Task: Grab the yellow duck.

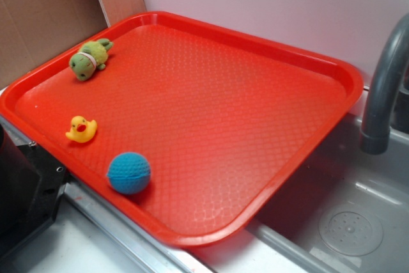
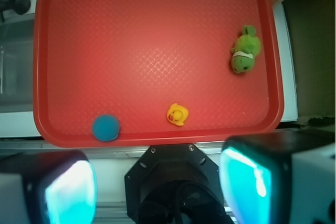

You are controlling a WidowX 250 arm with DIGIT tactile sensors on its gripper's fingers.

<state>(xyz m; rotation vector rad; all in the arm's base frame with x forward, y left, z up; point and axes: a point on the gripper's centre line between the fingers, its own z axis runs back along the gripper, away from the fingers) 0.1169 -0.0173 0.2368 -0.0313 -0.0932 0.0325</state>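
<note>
Duck: tiny yellow rubber duck (image 2: 177,114) sits on red plastic tray (image 2: 157,3) near its edge, well clear of end effector (image 2: 157,184), fingers apart, empty. Blue textured ball (image 2: 106,128) nearby, green plush toy (image 2: 244,50) farther; path unobstructed.

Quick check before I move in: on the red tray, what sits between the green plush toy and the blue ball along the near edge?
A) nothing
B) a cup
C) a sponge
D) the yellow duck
D: the yellow duck rests on the red tray near its edge, with the blue ball to one side and the green plush toy to the other.
</note>
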